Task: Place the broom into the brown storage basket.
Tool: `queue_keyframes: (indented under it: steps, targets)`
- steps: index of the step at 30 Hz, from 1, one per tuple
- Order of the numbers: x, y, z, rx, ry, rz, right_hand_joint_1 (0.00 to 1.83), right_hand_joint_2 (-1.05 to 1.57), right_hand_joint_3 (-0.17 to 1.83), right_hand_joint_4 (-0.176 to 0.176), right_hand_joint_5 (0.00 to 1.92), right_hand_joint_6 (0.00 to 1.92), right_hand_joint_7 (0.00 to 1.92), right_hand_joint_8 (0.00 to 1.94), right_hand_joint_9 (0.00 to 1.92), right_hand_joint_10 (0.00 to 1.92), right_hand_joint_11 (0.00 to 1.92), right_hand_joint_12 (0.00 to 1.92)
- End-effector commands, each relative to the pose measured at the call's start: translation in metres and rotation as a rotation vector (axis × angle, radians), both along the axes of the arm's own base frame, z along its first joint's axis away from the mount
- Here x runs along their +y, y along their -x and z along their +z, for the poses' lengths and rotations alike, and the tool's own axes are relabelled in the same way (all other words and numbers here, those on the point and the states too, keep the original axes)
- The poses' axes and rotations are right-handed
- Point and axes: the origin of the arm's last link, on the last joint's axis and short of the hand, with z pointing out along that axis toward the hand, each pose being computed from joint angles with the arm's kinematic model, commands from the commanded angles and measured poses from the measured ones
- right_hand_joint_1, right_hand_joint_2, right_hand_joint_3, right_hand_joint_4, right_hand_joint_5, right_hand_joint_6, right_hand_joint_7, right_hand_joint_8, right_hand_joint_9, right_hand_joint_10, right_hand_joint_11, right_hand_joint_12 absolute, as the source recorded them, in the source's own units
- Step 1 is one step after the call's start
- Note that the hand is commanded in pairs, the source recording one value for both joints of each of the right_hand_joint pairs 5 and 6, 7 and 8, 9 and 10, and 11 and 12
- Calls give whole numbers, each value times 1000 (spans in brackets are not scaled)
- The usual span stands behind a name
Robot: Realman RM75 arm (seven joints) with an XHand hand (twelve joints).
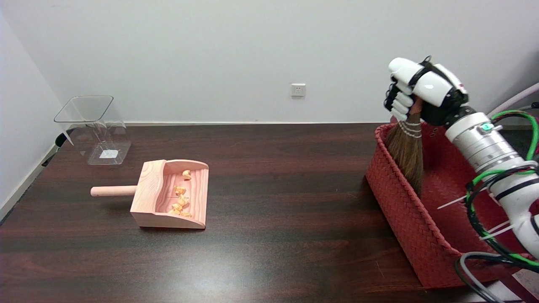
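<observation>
My right hand [414, 90] is raised above the far end of the reddish-brown woven basket [404, 219] at the table's right side. Its fingers are wrapped around the handle of a small broom [407, 155]. The broom hangs upright, its brown bristles pointing down inside the basket, close to the basket's left wall. The bristle tips are below the rim; whether they touch the basket floor is hidden.
A pale wooden dustpan [170, 193] with several orange scraps in it lies on the dark table left of centre, handle pointing left. A clear plastic container [94, 128] stands at the far left corner. My right arm's cables [505, 235] hang over the basket.
</observation>
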Motion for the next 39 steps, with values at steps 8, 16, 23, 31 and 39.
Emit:
queue_keyframes:
  steps: [8,16,23,31,39]
  targets:
    - [-11,55,-44,135,-2,-123,939,1571,410,0,1920,1920,1920,1920,1920,1920,1920,1920]
    - [-4,74,-36,159,39,-169,954,1571,412,0,1920,1920,1920,1920,1920,1920,1920,1920]
    - [-4,65,-36,177,43,-135,915,1571,441,0,1920,1920,1920,1920,1920,1920,1920,1920]
    - [-3,62,-35,168,40,-103,879,1571,457,0,1877,1877,1920,1920,1877,1877,1877,1877]
    - [-3,61,-35,177,37,-95,842,1571,526,0,1639,1639,1920,1920,1639,1639,1639,1639]
